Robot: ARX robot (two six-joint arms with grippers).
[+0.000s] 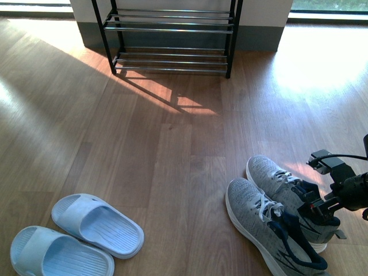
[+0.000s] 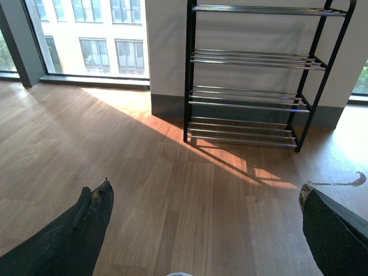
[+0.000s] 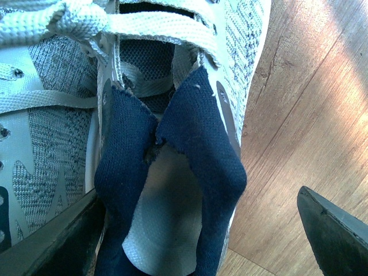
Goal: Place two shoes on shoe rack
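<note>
Step in hand: first pick, the approach to a sneaker. Nothing is on the rack (image 1: 172, 27) yet. It stands against the far wall, all tiers bare.

Sneakers (image 1: 276, 218): side by side on the floor (image 1: 172, 161) at near right, toes towards the rack and well apart from it. Slides (image 1: 80, 236): near left, also on the floor, untouched.

Right arm (image 1: 345, 184): low over the heel end of the sneakers. Its wrist view looks straight down into one sneaker's (image 3: 172, 172) navy-lined opening. The right jaws are spread wide and hold nothing. One finger (image 3: 52, 241) sits by the gap between the two sneakers, the other (image 3: 333, 236) over bare floor on the outer side. We cannot tell whether either finger touches the shoe.

Left jaws: also wide apart with nothing between them, raised and facing the rack.

Our reading of the next move:
- lower the right jaws a little and close across the collar, or over one side wall
- the knit upper looks soft, so we expect it to fold unless the grip is deep
- keep the inner finger clear of the neighbouring sneaker and of the loose laces (image 3: 75, 23)
- then lift and carry forward to a rack tier
</note>
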